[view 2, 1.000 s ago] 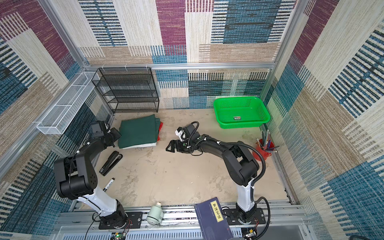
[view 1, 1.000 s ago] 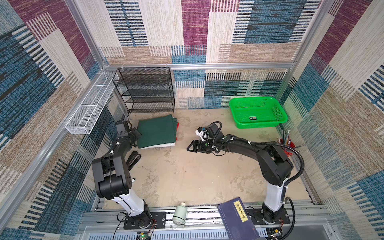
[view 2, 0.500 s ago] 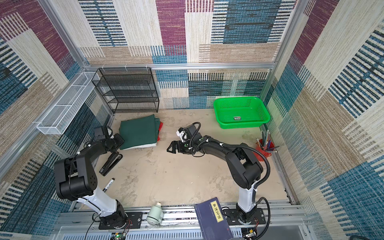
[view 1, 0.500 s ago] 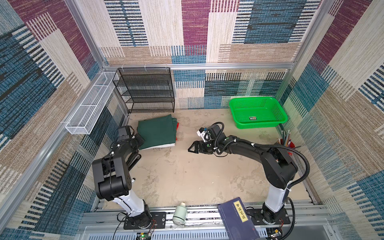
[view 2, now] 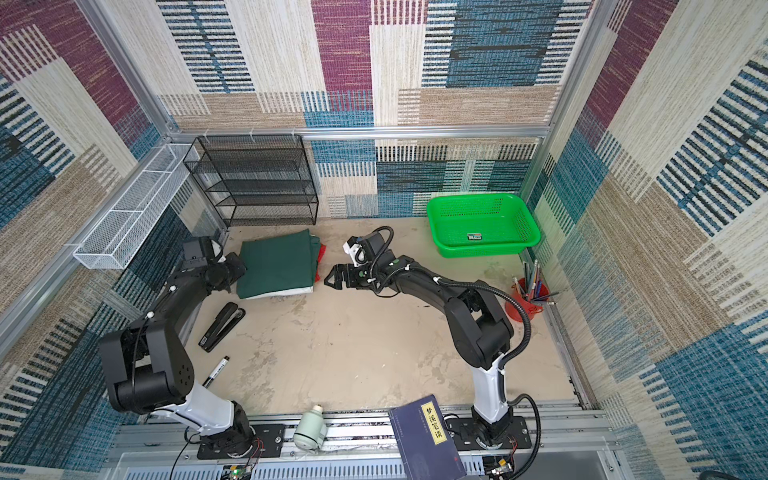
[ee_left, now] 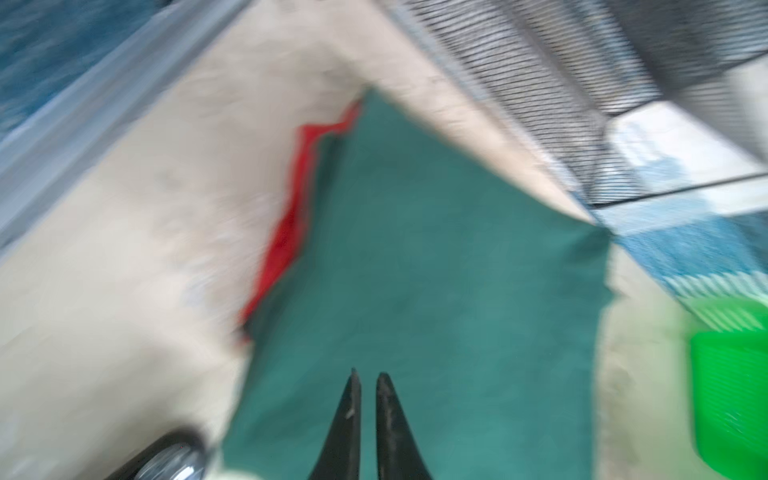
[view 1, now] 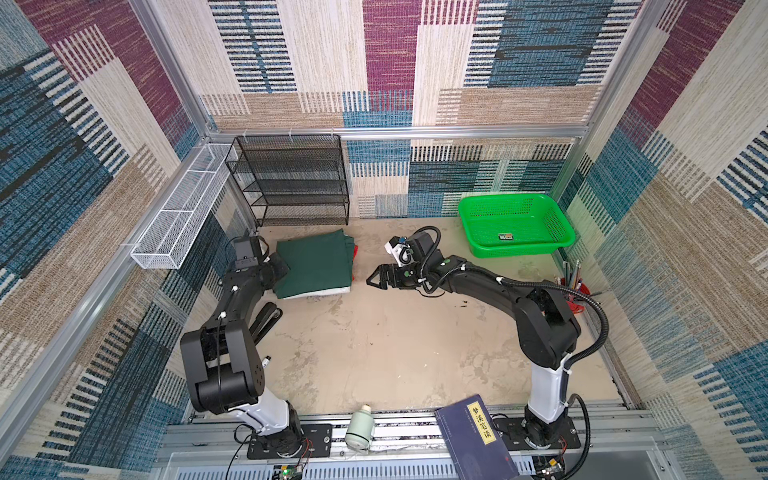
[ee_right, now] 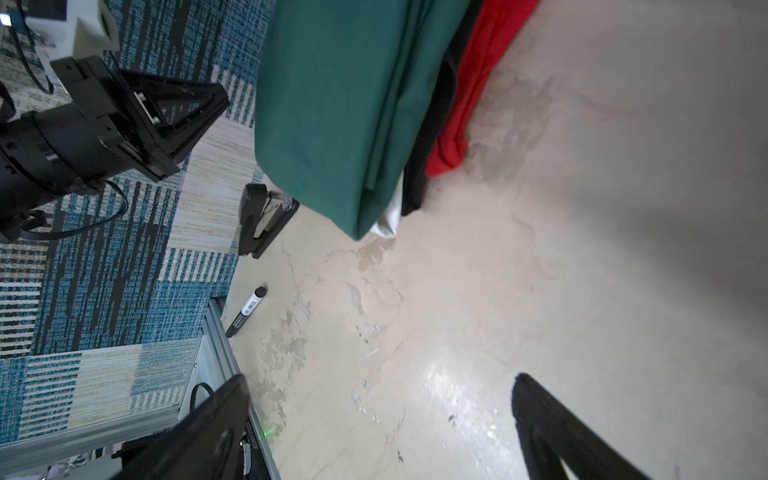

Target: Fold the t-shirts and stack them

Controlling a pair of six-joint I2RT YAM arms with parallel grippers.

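Left arm bent and held high, my left pincer [ee_left: 365, 374] pressed together over the dark green t-shirt [view 1: 313, 266], whose length runs toward the table's [view 1: 374, 353] back edge; right pincer [view 1: 371, 280] spread.

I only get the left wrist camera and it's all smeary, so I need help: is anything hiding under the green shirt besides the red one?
Observer: Yes. In the right wrist view a white shirt peeks out from under the dark green shirt at its corner.
Operator: Where's the other arm?
Observer: In both top views the right gripper hovers over the bare table, to the right of the dark green shirt, jaws wide open and empty.
Operator: Anything loose near my arm?
Observer: A black marker lies on the table beside the left arm, well in front of the dark green shirt.
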